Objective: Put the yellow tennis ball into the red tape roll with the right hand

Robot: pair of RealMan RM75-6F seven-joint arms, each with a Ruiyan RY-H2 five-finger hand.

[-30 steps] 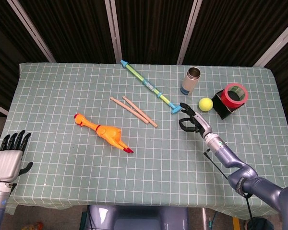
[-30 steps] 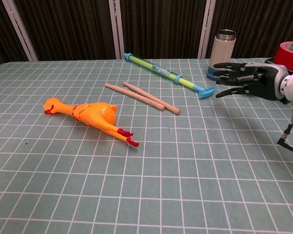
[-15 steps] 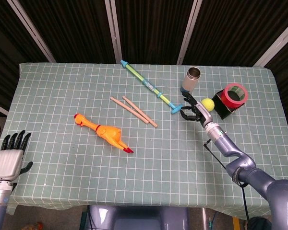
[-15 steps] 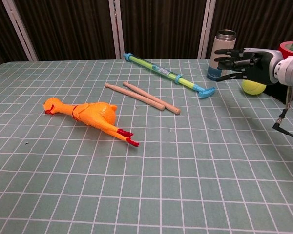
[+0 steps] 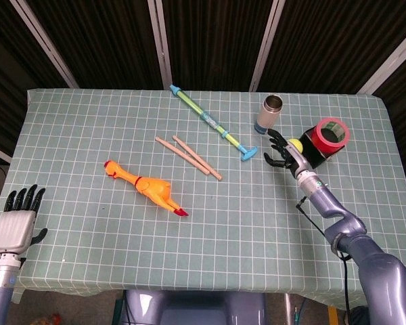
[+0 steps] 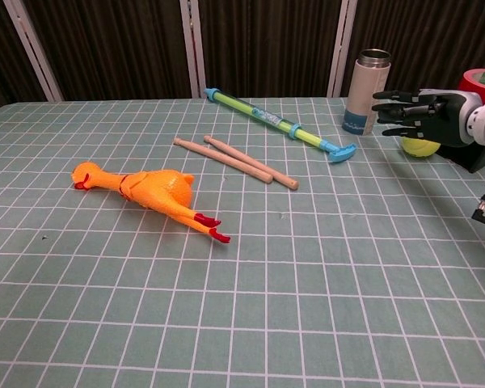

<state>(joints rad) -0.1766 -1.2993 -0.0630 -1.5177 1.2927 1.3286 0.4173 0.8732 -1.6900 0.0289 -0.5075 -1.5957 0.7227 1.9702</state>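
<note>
The yellow tennis ball (image 5: 294, 143) (image 6: 419, 146) lies on the table just left of the red tape roll (image 5: 331, 133) (image 6: 481, 81), which sits on a black block. My right hand (image 5: 282, 151) (image 6: 416, 115) hovers over the ball with its fingers spread, covering most of it in the head view; nothing is gripped. My left hand (image 5: 18, 221) rests open off the table's near left corner, out of the chest view.
A steel bottle (image 5: 269, 113) (image 6: 365, 81) stands just left of the right hand. A blue-green water squirter (image 5: 208, 122), two wooden sticks (image 5: 189, 156) and an orange rubber chicken (image 5: 146, 186) lie further left on the checked tablecloth (image 5: 88, 135).
My right hand has travelled forward and to the right, from the open cloth to directly over the tennis ball. The ball, tape roll and left hand have stayed put.
</note>
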